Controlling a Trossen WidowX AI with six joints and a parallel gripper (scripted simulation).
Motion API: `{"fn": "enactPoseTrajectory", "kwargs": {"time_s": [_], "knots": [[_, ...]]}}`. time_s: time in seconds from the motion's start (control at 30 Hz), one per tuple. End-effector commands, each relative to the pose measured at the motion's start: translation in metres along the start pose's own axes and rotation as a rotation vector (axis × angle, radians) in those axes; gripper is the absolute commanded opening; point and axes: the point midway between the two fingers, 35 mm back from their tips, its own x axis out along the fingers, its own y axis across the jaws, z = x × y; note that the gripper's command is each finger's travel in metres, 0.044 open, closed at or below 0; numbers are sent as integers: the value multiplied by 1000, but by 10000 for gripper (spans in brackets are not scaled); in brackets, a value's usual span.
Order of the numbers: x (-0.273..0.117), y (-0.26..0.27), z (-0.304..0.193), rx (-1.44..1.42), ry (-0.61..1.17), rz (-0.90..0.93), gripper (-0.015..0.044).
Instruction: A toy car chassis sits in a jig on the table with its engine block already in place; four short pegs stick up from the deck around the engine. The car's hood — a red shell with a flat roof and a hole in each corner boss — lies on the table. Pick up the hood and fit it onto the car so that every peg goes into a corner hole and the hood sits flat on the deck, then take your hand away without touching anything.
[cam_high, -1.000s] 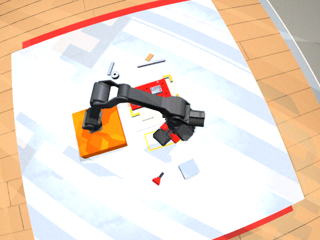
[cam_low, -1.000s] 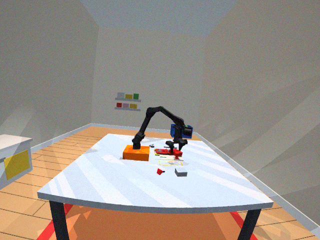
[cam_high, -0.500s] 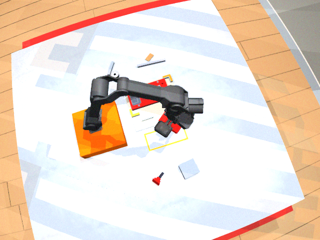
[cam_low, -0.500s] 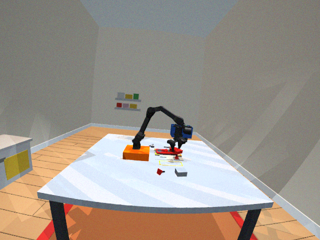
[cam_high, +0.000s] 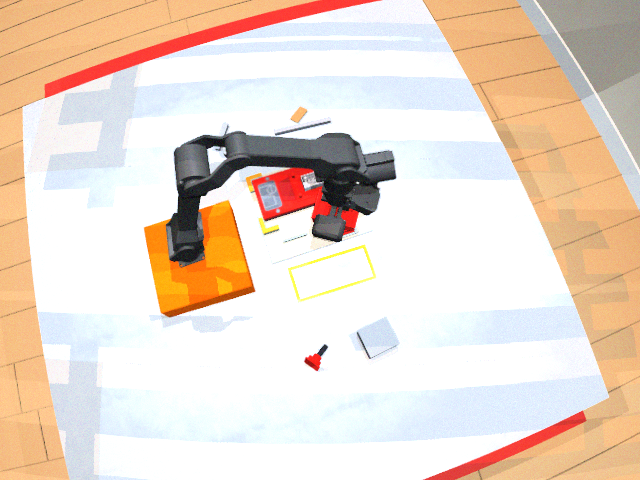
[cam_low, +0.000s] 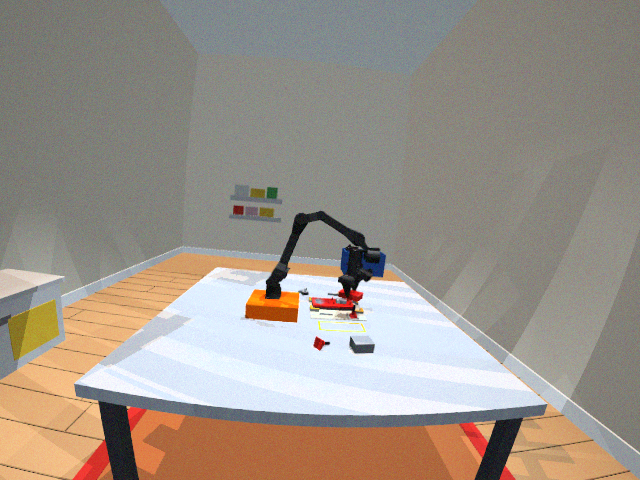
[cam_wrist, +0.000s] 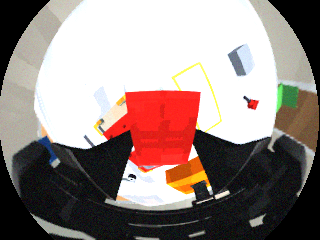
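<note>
The red hood (cam_high: 349, 220) (cam_low: 351, 295) (cam_wrist: 162, 122) is held above the table, beside and partly over the right end of the chassis in the top view. My gripper (cam_high: 346, 212) (cam_low: 356, 287) (cam_wrist: 162, 131) is shut on it, one finger at each side. The red chassis (cam_high: 287, 194) (cam_low: 324, 303) (cam_wrist: 116, 128) sits in the jig with yellow corners (cam_high: 267, 227). The engine block (cam_high: 310, 180) is on its deck, partly hidden by the arm. The hood's corner holes do not show. Most pegs are hidden or too small to tell.
A yellow outlined rectangle (cam_high: 330, 256) (cam_wrist: 200, 63) lies beside the jig. Farther off are a grey block (cam_high: 378, 338) (cam_low: 361, 344) (cam_wrist: 243, 60) and a red piece with a dark handle (cam_high: 313, 360) (cam_wrist: 253, 104). A grey bar (cam_high: 302, 126) and a small orange piece (cam_high: 298, 114) lie behind the chassis.
</note>
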Motion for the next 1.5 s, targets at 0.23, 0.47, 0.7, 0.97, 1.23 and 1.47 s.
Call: {"fn": "enactPoseTrajectory", "kwargs": {"time_s": [0.23, 0.47, 0.7, 0.97, 1.23, 1.47], "knots": [[-2, 46, -35, -285, -1, 10, 0], [-2, 71, -59, -455, -1, 12, 0], [-3, 88, -79, -587, -1, 14, 0], [2, 90, -79, -587, -1, 14, 0], [38, 92, -80, -587, 0, 15, 0], [47, 91, -81, -587, 0, 14, 0]]}}
